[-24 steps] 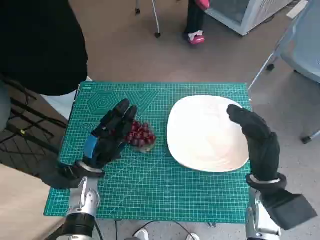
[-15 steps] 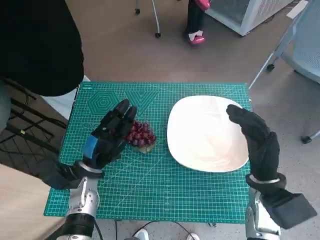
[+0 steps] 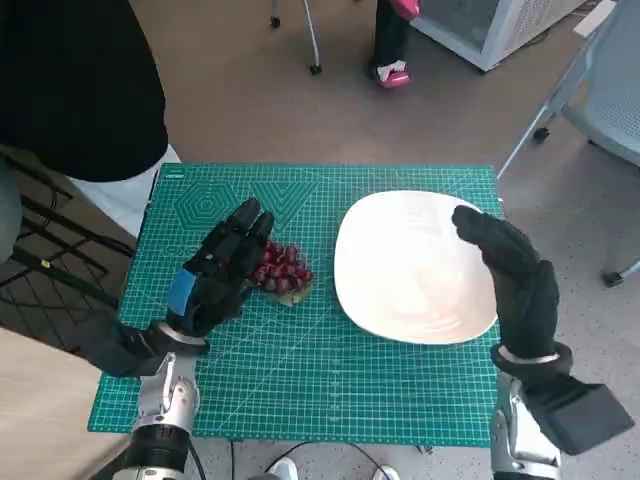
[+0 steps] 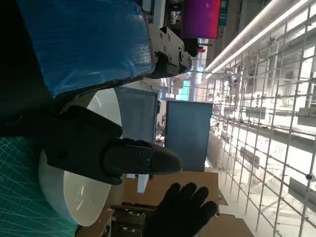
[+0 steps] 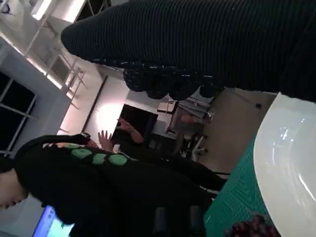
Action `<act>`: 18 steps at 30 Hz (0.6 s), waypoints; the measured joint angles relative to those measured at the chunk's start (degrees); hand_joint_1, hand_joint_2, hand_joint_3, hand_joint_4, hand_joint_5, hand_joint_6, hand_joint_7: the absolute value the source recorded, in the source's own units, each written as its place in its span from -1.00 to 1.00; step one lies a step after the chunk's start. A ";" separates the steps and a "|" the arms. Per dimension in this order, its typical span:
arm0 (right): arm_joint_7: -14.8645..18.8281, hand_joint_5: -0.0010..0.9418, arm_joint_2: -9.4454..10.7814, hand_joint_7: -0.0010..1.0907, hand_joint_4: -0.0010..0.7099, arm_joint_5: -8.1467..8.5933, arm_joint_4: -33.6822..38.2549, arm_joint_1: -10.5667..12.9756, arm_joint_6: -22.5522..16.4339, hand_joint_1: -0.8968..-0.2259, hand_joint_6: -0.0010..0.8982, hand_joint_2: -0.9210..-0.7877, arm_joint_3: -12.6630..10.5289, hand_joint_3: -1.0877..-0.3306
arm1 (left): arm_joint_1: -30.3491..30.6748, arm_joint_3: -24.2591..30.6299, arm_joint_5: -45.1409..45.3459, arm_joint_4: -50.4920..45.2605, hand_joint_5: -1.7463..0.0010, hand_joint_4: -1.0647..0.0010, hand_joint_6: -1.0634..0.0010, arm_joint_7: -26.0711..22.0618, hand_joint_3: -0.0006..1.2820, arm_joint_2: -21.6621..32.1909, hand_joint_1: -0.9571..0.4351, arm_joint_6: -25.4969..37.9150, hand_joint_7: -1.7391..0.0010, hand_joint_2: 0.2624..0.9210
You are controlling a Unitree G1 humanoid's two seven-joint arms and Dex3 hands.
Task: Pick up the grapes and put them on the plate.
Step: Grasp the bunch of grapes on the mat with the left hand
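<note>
The grapes (image 3: 282, 271) lie on the tabletop (image 3: 330, 370), well below the raised left hand (image 3: 218, 268), whose fingers are apart and hold nothing. The bunch looks light, soft and easy to crush or scatter, so a gentle hold around the whole cluster seems best. The plate (image 3: 410, 268) carries nothing; the right hand (image 3: 510, 275), also empty, hovers over its edge.

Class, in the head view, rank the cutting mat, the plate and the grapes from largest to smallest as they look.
1. Green gridded cutting mat
2. Round white plate
3. Bunch of dark red grapes, partly hidden behind the left hand, yet plainly smallest.
</note>
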 measured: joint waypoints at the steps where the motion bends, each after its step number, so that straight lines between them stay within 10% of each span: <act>1: 0.02 -0.99 -0.01 -0.31 -0.09 0.04 0.02 -0.04 0.00 -0.21 -0.83 -1.00 0.00 -0.41 | -0.11 0.00 0.02 0.08 0.99 0.84 0.30 0.00 -0.78 0.02 -0.23 0.04 0.98 1.00; 18: 0.45 -0.99 -0.44 -0.31 -0.06 0.56 0.32 -0.42 -0.02 -0.20 -0.83 -1.00 -0.03 -0.40 | -0.82 -0.88 5.11 0.18 1.00 0.96 0.61 3.53 -0.95 1.94 -0.20 -1.76 1.00 0.96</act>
